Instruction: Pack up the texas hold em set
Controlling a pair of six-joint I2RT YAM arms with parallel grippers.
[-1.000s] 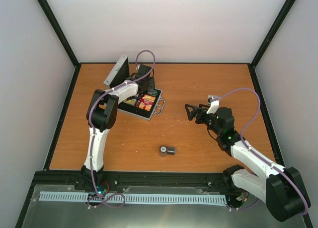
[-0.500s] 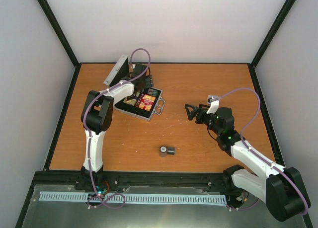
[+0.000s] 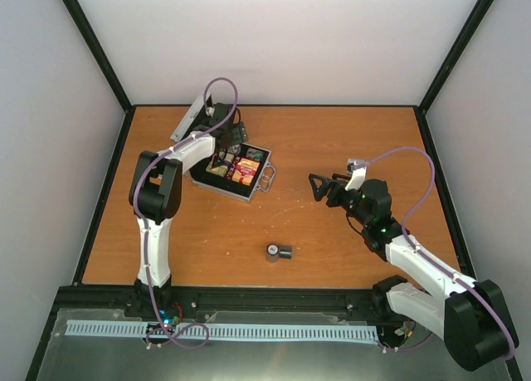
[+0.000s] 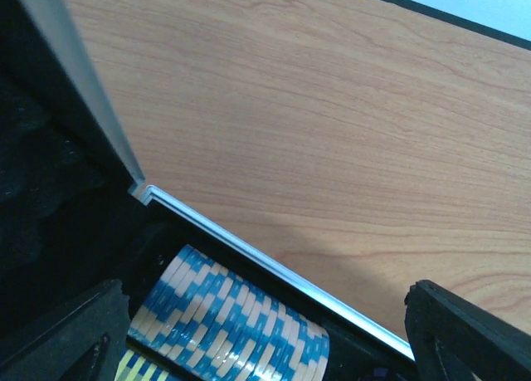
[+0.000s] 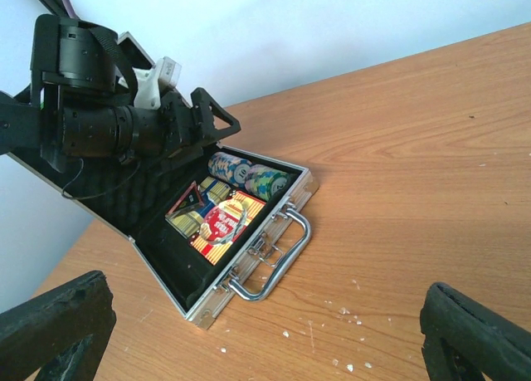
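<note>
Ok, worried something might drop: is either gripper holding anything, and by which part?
Nothing is held. The left gripper stands open over the chips in the case, and the right gripper hangs open above the table.

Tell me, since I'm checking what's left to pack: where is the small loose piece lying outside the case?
In the top view, the small loose piece lies on the table toward its near edge, down-right of the open case.

No text, number or brand can be read in any view. The red card box (image 5: 222,225) inside the open case (image 5: 211,305) carries a round white and red print, but its letters are too small and blurred to make out.
</note>
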